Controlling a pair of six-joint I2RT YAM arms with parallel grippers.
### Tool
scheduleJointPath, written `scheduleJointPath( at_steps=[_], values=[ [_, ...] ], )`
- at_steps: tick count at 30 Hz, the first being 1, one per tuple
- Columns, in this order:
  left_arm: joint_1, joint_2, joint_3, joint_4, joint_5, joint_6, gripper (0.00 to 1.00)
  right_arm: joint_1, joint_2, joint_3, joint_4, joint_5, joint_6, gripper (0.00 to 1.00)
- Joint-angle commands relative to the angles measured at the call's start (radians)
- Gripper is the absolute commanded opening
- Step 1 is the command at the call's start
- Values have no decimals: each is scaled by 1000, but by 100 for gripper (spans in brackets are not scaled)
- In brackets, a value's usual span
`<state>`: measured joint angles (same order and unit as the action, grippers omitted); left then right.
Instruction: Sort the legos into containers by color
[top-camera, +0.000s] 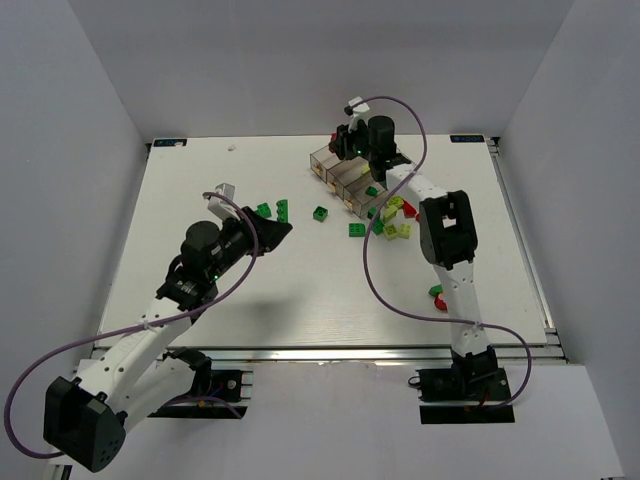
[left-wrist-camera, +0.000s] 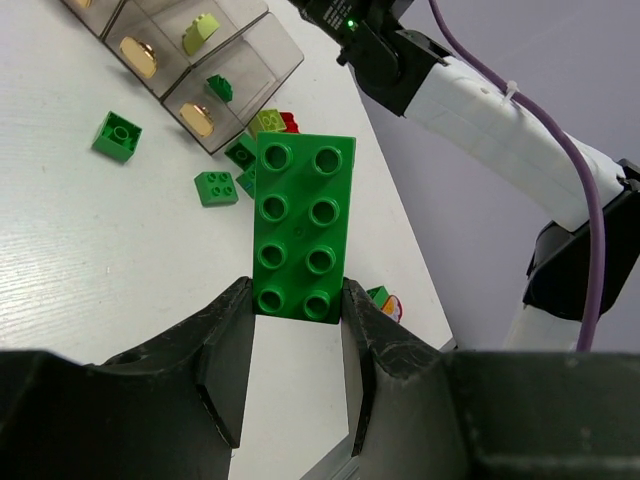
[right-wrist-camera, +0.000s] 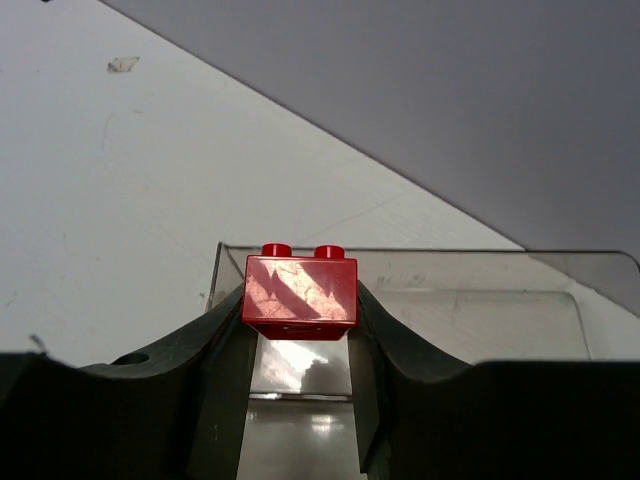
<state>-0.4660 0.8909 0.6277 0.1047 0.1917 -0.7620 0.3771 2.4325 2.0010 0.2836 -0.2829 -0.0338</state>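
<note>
This looks like a robotics lab cell: a bare white counter boxed in by plain grey walls. A cabled left arm and right arm are bolted at its aluminium rail.

arms: white links, black joints | cables: purple | jaws: black

**Red brick pinched above clear container**

The right gripper grips a red brick by its sides, studs facing far. Below and beyond it lies a clear container, resting on the white table.
</note>
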Motion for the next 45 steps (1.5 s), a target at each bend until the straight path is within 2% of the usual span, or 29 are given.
scheduleJointPath(
  at_steps=[1,8,11,12,14,16,17,18,23,26,32,35,37,39,40,41,42,44,45],
  values=[
    [4,-20,-17,7,-24,-22,7,16,33,94,132,30,-26,0],
    [4,-26,-22,26,-44,-31,7,20,83,90,164,50,-28,12],
    [4,-27,-19,24,-46,-30,7,19,80,67,172,53,-28,19],
    [6,-26,-19,24,-46,-30,7,20,79,62,177,53,-29,29],
    [4,-21,-20,29,-41,-30,7,20,79,51,180,54,-35,36],
    [4,-14,-22,50,-34,-34,7,20,79,56,175,47,-44,55],
    [4,-10,-22,50,-29,-36,7,20,77,61,175,42,-49,55],
    [4,-9,-23,68,-25,-37,7,20,74,64,167,37,-52,63],
    [4,-9,-37,110,-5,-37,7,13,18,61,166,-15,-52,76],
    [4,-4,-46,145,20,-36,7,0,-51,44,129,-83,-58,89],
    [4,39,-66,162,87,-7,7,-44,-301,-125,5,-326,-9,90],
    [0,77,-59,155,106,7,7,-76,-430,-223,-75,-349,3,89],
    [-2,169,7,127,123,19,7,-111,-518,-289,-116,-348,6,86],
    [-17,306,81,58,132,49,7,-148,-575,-338,-136,-375,26,64],
    [-26,357,172,34,132,65,7,-191,-619,-381,-138,-398,70,46],
    [-43,461,222,-18,123,99,7,-213,-641,-398,-153,-432,89,7],
    [-51,514,272,-43,124,121,7,-231,-661,-413,-164,-441,103,0],
    [-86,615,434,-135,86,200,7,-277,-722,-464,-188,-466,98,0],
    [-97,717,493,-173,65,228,7,-290,-742,-487,-196,-470,95,0]
  ],
)
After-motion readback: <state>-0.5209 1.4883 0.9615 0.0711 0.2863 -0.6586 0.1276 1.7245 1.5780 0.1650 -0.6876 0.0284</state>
